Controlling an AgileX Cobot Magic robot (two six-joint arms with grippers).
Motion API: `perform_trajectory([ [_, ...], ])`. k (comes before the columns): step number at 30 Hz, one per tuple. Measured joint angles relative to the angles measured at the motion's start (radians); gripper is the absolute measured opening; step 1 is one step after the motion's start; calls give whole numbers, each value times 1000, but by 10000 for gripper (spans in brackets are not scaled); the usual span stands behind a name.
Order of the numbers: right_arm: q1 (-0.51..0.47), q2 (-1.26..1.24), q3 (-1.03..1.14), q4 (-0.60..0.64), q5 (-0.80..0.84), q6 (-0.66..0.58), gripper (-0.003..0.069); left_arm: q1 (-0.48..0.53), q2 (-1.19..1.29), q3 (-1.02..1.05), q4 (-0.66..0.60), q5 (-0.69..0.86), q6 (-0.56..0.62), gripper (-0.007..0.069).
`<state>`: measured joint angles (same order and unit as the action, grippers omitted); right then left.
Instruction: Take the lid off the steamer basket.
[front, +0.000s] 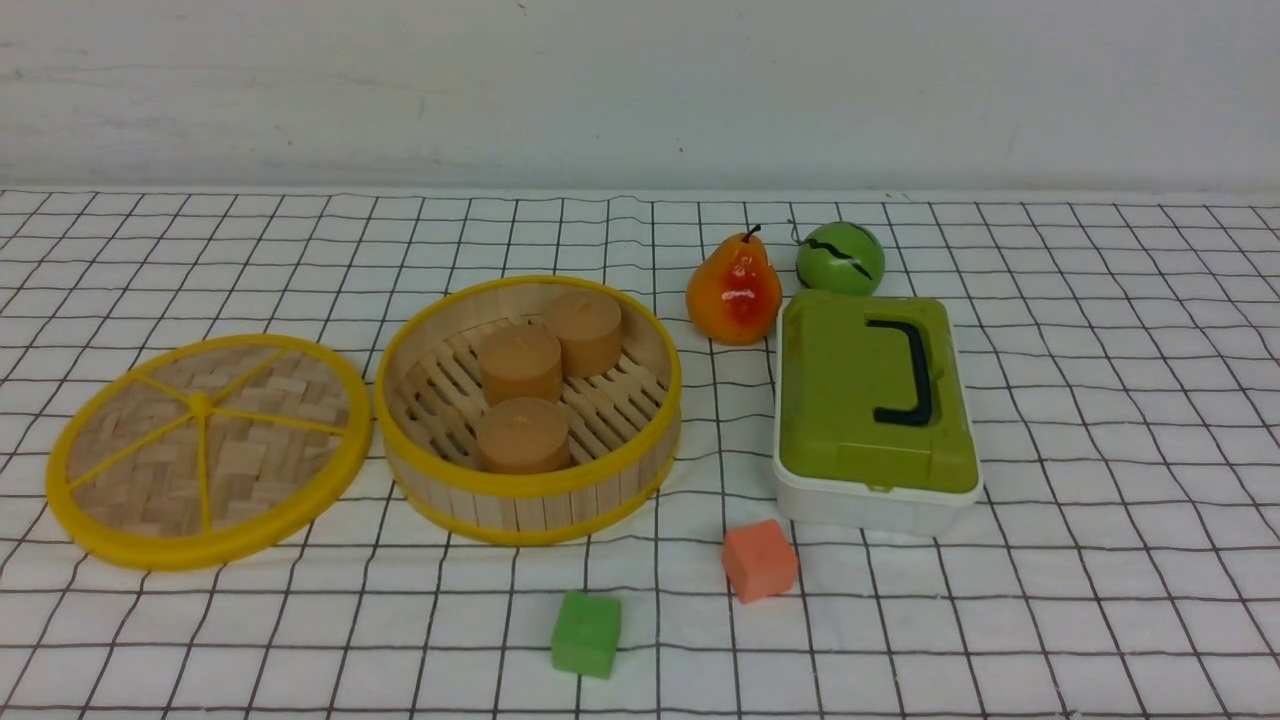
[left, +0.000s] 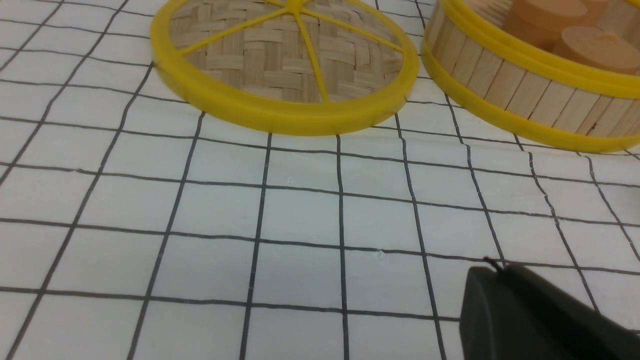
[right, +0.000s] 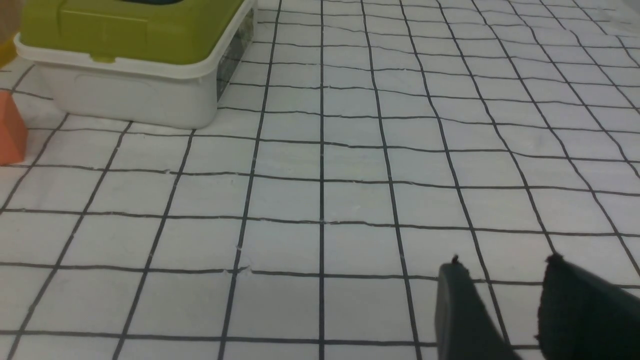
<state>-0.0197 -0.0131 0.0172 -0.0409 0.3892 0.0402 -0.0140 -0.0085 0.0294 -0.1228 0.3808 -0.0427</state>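
Observation:
The lid (front: 205, 450), a woven bamboo disc with a yellow rim and spokes, lies flat on the checked cloth to the left of the steamer basket (front: 530, 490). The basket stands uncovered, with three brown cylinders (front: 520, 365) inside. In the left wrist view the lid (left: 285, 65) and the basket (left: 500, 85) lie ahead, well apart from my left gripper (left: 500, 267), whose fingers are pressed together over bare cloth. My right gripper (right: 505, 262) is open with nothing between its fingers, above the cloth near the white box. Neither arm shows in the front view.
A white box with a green lid and black handle (front: 875, 410) stands right of the basket, also in the right wrist view (right: 130, 75). Behind it are a pear (front: 733, 290) and a green ball (front: 840, 258). An orange cube (front: 760, 560) and a green cube (front: 586, 633) lie nearer.

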Motion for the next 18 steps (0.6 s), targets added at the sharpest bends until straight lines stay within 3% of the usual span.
perform_trajectory([
  [18,0,0,0,0,0,0,239,0,0,0,0,0,0,34],
])
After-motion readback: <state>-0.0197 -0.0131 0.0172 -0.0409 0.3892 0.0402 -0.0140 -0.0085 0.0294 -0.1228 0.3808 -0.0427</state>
